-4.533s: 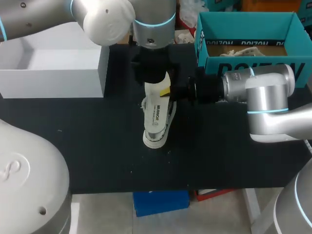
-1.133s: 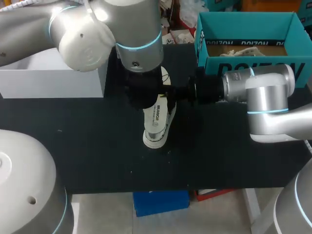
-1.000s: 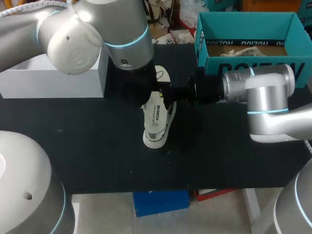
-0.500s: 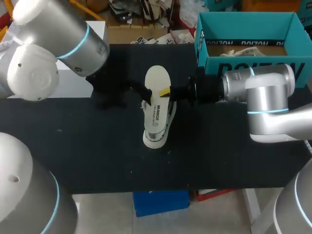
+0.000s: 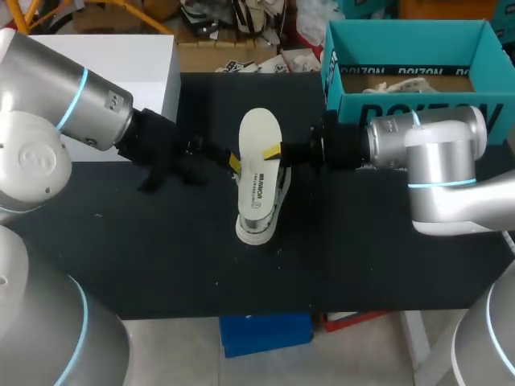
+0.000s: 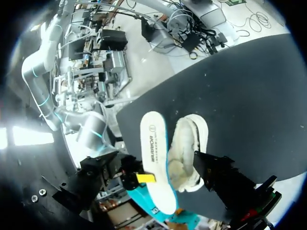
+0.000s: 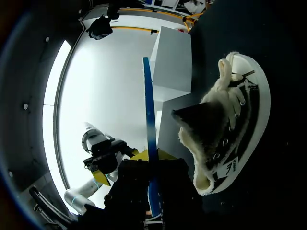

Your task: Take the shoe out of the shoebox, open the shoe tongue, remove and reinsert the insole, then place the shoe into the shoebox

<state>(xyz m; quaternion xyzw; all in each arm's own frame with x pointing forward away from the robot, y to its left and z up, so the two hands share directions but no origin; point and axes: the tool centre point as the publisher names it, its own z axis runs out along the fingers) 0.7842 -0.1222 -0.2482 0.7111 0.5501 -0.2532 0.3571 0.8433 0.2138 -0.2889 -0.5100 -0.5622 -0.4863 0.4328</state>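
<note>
At frame centre, the shoe (image 5: 256, 211) rests on the counter (image 5: 161, 257). Just above it, the right gripper (image 5: 276, 151) has its fingers clenched on the insole (image 5: 259, 129), which appears withdrawn. The left gripper (image 5: 232, 162) sits beside the shoe; it is open. The next step is judged to be reinsertion, which calls for aligning the insole with the shoe's opening. The shoebox (image 5: 402, 40) stands at upper right.

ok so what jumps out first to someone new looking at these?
The white insole, out of the shoe and held over it mid-table, pinched in the right hand, with the left hand close at its other edge. Then the open teal shoebox at the table's far right corner.
</note>
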